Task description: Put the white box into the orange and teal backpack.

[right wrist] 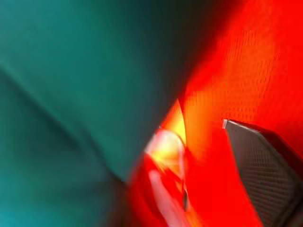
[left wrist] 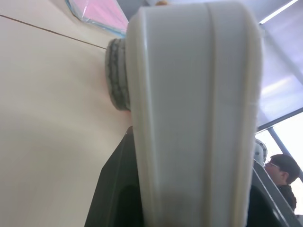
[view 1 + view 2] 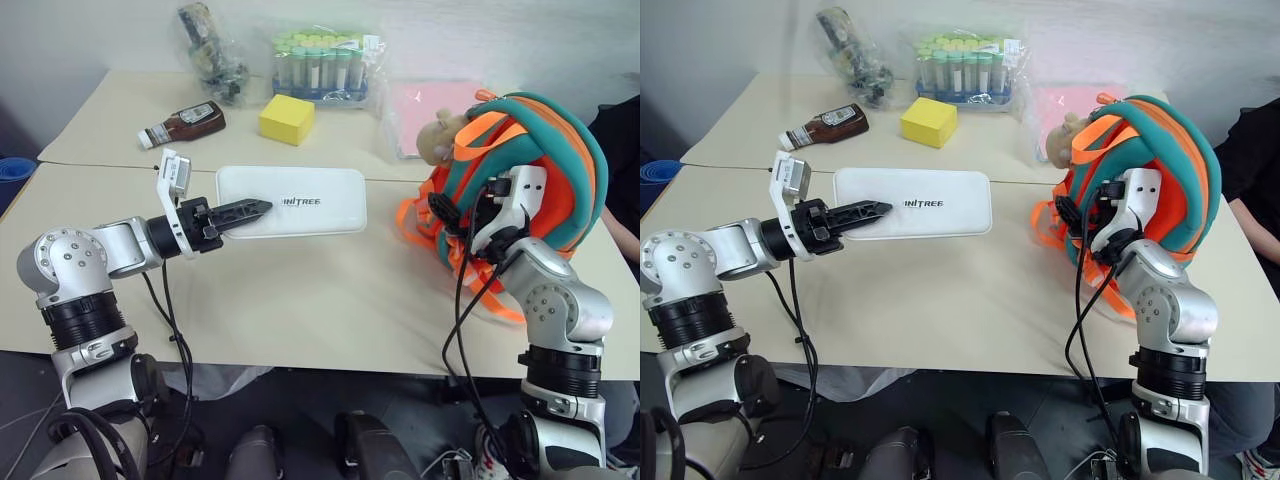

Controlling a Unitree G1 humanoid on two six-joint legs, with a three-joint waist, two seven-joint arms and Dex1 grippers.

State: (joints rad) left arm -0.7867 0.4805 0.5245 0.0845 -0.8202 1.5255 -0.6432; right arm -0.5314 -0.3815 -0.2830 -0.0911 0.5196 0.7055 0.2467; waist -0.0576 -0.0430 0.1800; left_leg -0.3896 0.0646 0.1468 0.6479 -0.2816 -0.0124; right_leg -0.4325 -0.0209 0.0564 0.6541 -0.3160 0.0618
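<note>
You have the first part of the job in hand, and the rest is open. The white box (image 3: 300, 200) is not in the orange and teal backpack (image 3: 560, 140) yet: it sits in the middle of the frame, over the beige table (image 3: 330, 300), well apart from the bag at the right edge. Your left gripper (image 3: 250, 210) reaches in from the left and its black jaws pinch the box's left short end. The left wrist view shows the box edge-on between them. I cannot tell from the head views whether the box is clear of the table or resting on it.

Your right gripper (image 3: 448, 212) is up against the near side of the backpack, among the orange straps and teal edging, just below the tan plush animal (image 3: 437, 138). I cannot tell whether its jaws are spread or closed, nor whether the bag's mouth is open.

The box lies flat, broad face up, with its long axis running left to right across the picture. One short end is in your left gripper and the free end points toward the backpack. The dark lettering reads upright from your side.

What is left, by my judgement: open or hold the bag, carry the box across to the right and slide it in free end first
</note>
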